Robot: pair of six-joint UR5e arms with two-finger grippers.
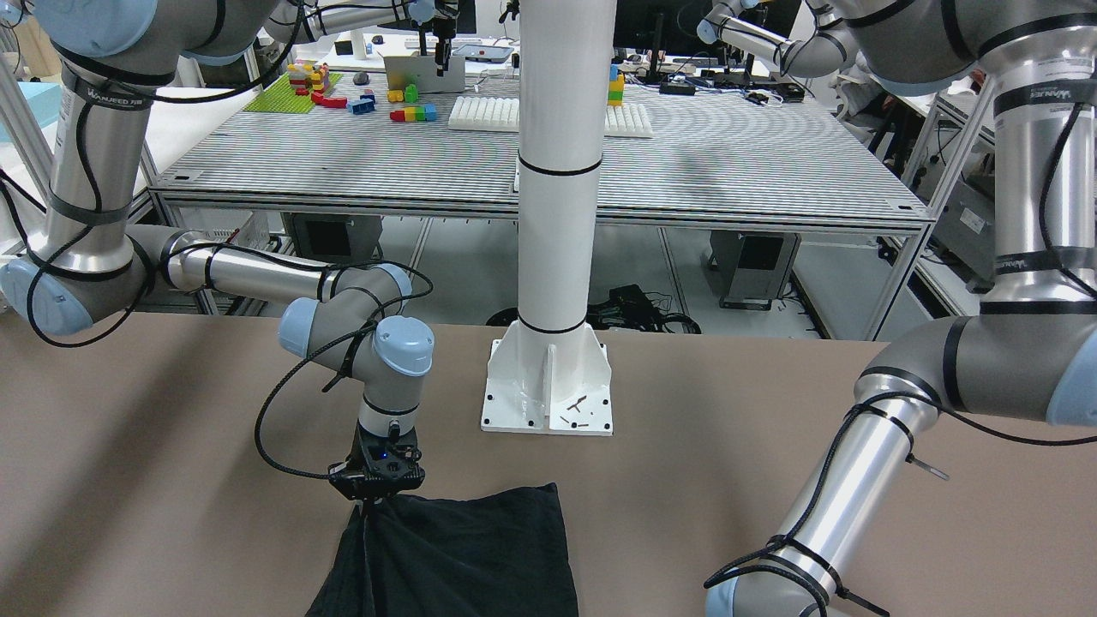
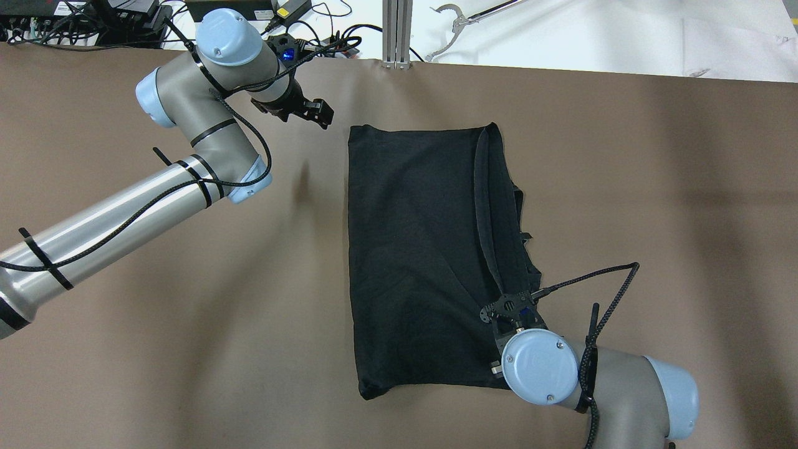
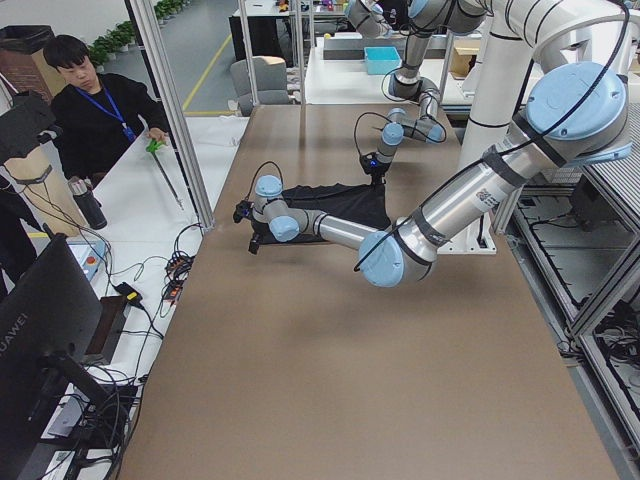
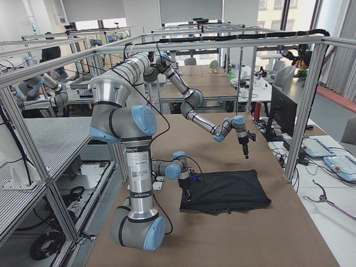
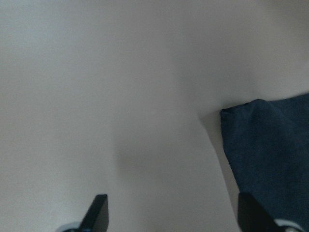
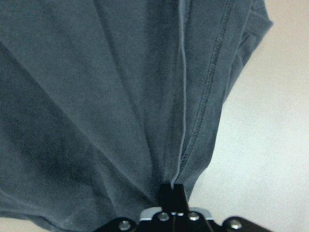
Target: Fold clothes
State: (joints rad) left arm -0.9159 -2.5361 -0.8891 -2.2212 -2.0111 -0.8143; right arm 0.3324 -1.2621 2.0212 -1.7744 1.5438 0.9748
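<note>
**Front-facing view:** black garment (image 1: pixel 463 557) lies at 6 o'clock on the brown table (image 1: pixel 171 428), cut off by the bottom edge. R gripper (image 1: pixel 374 495) points straight down at the garment's 11 o'clock corner, w/ fabric drawn up to it. White post (image 1: pixel 548 377) stands at the garment's 12 o'clock, apart from it. L arm comes in at 4 o'clock; its gripper is out of frame.

**Overhead view:** garment (image 2: pixel 424 249) sits mid-table as a rough rectangle, w/ a layer folded over along its 3 o'clock side. R gripper (image 2: pixel 508 308) is at the garment's 5 o'clock, mostly hidden under its own wrist. L gripper (image 2: pixel 317 113) is at the garment's 10–11 o'clock, near the corner but clear of the cloth.

**Left side view:** near arm's L gripper (image 3: pixel 243 212) is just off the garment's (image 3: pixel 340 205) near end. Far R gripper (image 3: pixel 375 168) is at the far end. A person (image 3: pixel 95 100) is at 10 o'clock, beyond the table edge.

**Right side view:** R gripper (image 4: pixel 185 186) is at the garment's (image 4: pixel 228 192) 9 o'clock edge. L gripper (image 4: pixel 245 150) hangs pointing down at its 1 o'clock.

**L wrist view:** fingers (image 5: pixel 99 215) are spread wide w/ nothing between them and bare table beneath. A garment corner (image 5: pixel 270 159) shows at 3–4 o'clock.

**R wrist view:** R gripper (image 6: pixel 174 191) is pinched tight on the fabric at 6 o'clock, w/ folds fanning out from the pinch. The stitched hem (image 6: pixel 208 87) runs toward 1 o'clock. Bare table shows at 3–4 o'clock.
</note>
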